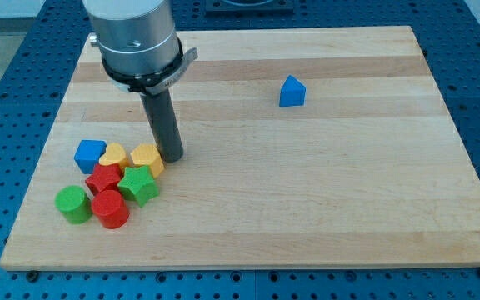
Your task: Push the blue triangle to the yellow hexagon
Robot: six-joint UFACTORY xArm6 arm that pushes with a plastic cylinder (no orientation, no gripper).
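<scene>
Crowding yellow hexagon [147, 157] | my tip [172, 157] | blue triangle [292, 92] apart

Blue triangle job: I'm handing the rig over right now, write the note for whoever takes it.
My tip rests on the board just right of the yellow hexagon, at the cluster's edge.
The blue triangle sits alone toward the view's upper right, far from the tip and the hexagon.
Done: nothing visible yet; they are not together.
Left: get behind the triangle on its right side, then push it down-left to the hexagon.
</scene>
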